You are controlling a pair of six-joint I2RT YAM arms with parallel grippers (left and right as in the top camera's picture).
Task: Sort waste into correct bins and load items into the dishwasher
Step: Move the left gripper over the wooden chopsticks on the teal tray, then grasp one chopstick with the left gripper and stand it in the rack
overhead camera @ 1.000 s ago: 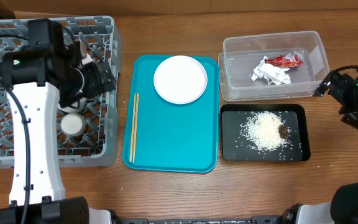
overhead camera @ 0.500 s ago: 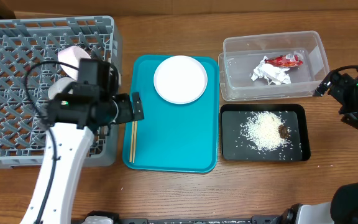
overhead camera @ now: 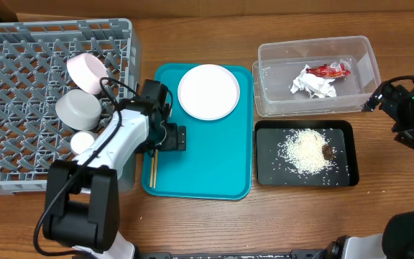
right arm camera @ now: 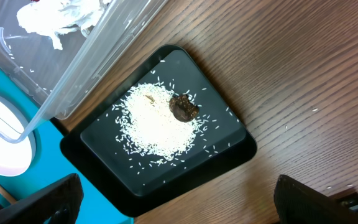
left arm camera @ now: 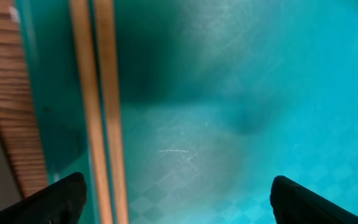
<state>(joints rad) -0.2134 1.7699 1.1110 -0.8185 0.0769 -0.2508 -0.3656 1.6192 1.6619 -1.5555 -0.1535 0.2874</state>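
Left gripper (left arm camera: 179,202): jaws spread wide, empty, above teal plastic serving tray (left arm camera: 247,93). Thin wooden chopsticks (left arm camera: 98,93) lay left, off-centre; centring over both sticks before closing seemed advisable.

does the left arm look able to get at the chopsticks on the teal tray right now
Probably yes: the left pincer hangs open close over the teal tray, and the chopsticks lie bare just below it, nothing covering them.
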